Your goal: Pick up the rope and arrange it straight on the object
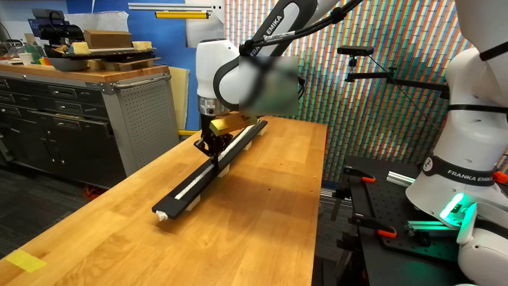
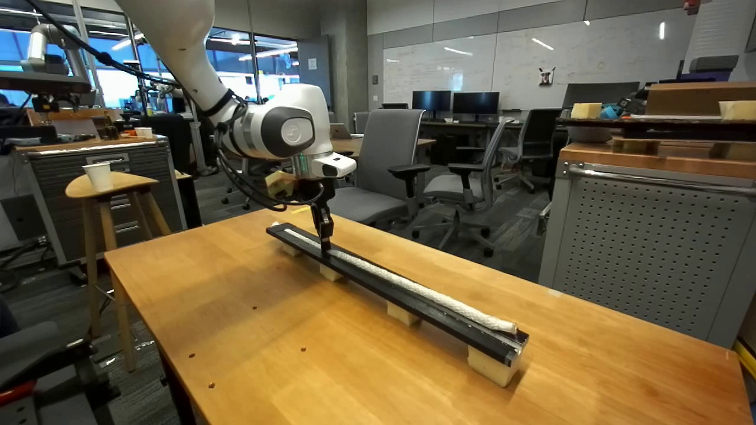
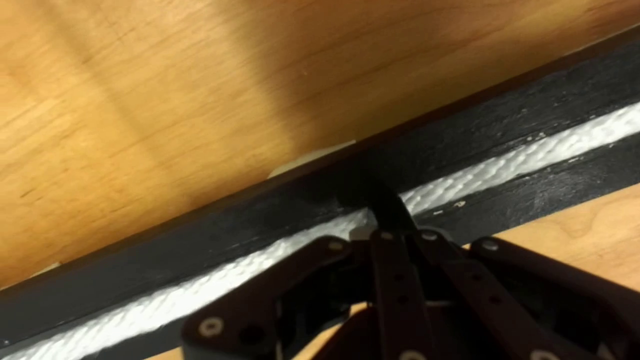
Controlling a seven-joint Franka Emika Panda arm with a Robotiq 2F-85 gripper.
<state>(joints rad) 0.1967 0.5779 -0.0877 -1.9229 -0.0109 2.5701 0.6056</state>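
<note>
The white rope (image 1: 194,186) lies lengthwise along the top of the long black bar (image 1: 170,204), nearly straight. In an exterior view the rope (image 2: 413,286) ends close to one squared end of the bar (image 2: 499,352), lying toward its far edge there. My gripper (image 1: 214,160) points down over the bar, its tips at the rope. From the wrist view, the gripper (image 3: 385,205) looks shut, its dark fingertips crossing the rope (image 3: 200,291) and hiding a short stretch. No rope shows between the fingers; whether they press on it I cannot tell.
Pale blocks (image 2: 495,366) hold the bar above the wooden table (image 1: 254,246). A white scrap (image 1: 162,215) hangs at one bar end. Yellow tape (image 1: 26,260) marks a table corner. A grey cabinet (image 2: 644,236) and chairs (image 2: 384,159) stand beyond the table; another white arm (image 1: 468,127) stands beside it.
</note>
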